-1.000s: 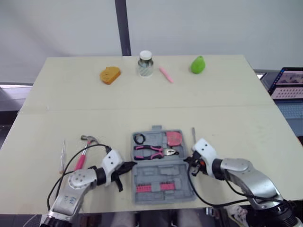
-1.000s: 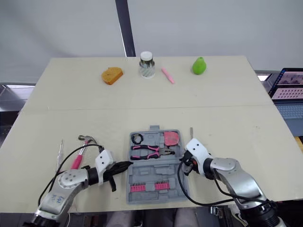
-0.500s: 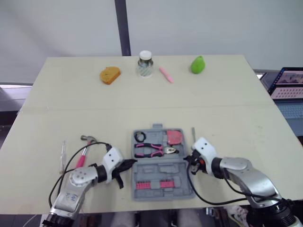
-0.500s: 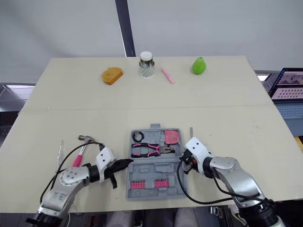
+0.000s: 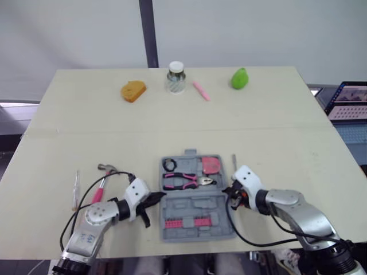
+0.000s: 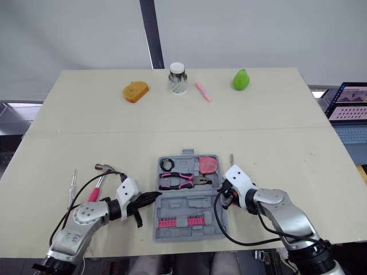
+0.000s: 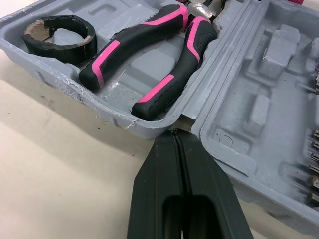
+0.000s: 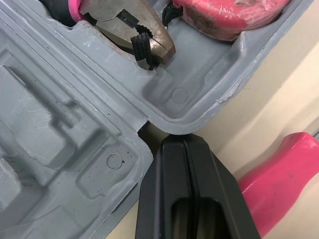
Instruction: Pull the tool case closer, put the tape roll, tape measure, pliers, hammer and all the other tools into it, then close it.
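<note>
1. The case (image 5: 198, 204) lies open at the near middle of the desk (image 5: 275, 132). Over the last second it has slid a touch away from the near edge. The tape roll (image 5: 168, 167), pliers (image 5: 183, 182) and tape measure (image 5: 211, 167) sit in its far half.
2. The left gripper (image 5: 159, 199) and right gripper (image 5: 227, 192) have shifted with it. Each has its jaws together, clamped on nothing, tips at the hinge notch on their own side.
3. The hammer (image 5: 103, 182) and a screwdriver (image 5: 75, 189) lie out on the left, so packing looks unfinished and closing now would be premature.
</note>
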